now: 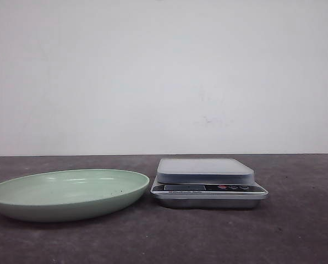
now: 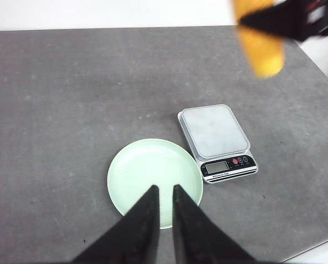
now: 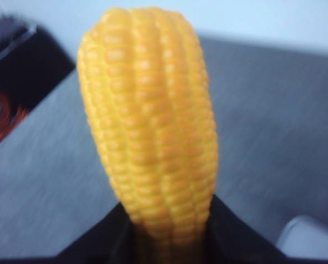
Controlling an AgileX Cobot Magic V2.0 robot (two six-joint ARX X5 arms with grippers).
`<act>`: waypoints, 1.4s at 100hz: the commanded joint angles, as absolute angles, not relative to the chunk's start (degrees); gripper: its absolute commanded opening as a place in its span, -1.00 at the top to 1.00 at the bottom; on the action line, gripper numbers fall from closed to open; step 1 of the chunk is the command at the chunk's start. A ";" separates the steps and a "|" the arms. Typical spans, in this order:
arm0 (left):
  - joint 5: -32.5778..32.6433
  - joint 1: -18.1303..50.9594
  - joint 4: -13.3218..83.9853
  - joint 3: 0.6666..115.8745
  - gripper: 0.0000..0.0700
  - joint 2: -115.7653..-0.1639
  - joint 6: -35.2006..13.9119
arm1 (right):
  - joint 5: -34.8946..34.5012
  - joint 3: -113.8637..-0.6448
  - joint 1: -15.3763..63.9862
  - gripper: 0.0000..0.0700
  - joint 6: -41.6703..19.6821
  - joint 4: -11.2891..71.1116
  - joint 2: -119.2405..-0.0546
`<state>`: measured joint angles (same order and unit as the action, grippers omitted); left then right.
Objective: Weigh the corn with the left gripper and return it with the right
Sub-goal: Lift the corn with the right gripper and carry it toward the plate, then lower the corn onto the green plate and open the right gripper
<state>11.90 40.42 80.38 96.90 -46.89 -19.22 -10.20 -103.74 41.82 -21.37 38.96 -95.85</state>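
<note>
I see yellow-orange corn (image 3: 150, 137) with neat rows of kernels, clamped in the black right end effector (image 3: 169, 236). The plate (image 1: 21, 201) is pale green, faintly speckled I think. The scale (image 1: 208, 181) is silver-grey with a dark panel and reddish buttons. The worktop (image 1: 296, 231) is mottled dark grey.

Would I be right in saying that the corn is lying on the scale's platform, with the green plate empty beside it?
Not quite: the scale platform is bare. The corn is held off the table in the right tool, as the right wrist view shows. The green plate is indeed empty beside the scale.
</note>
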 commanded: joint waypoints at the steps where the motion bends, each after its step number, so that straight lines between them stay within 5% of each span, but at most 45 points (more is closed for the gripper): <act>1: 12.14 40.99 79.77 97.95 1.00 -47.27 -18.68 | -11.68 -104.57 43.42 0.98 -24.45 39.35 -99.61; 41: 12.23 40.99 82.32 97.95 1.00 -47.24 -18.70 | -12.45 -104.57 48.51 0.98 -36.75 41.17 -120.44; 83: 12.64 40.99 82.67 97.93 1.00 -47.11 -18.79 | -19.46 -104.57 49.87 0.97 -38.61 42.28 -127.00; 88: 12.67 40.99 82.67 97.93 1.00 -47.11 -18.76 | -19.27 -104.57 49.84 0.83 -38.57 43.57 -127.11; 97: 12.67 40.99 82.65 97.91 1.00 -47.11 -18.63 | -19.20 -104.57 49.84 0.19 -37.43 44.73 -127.68; 106: 12.64 40.99 82.67 97.91 1.00 -47.11 -18.63 | -19.07 -104.57 49.74 -0.25 -35.88 45.01 -127.68; 140: 12.64 40.99 82.67 97.91 1.00 -47.11 -18.74 | -19.46 -113.86 45.34 -0.39 -27.03 47.00 -122.78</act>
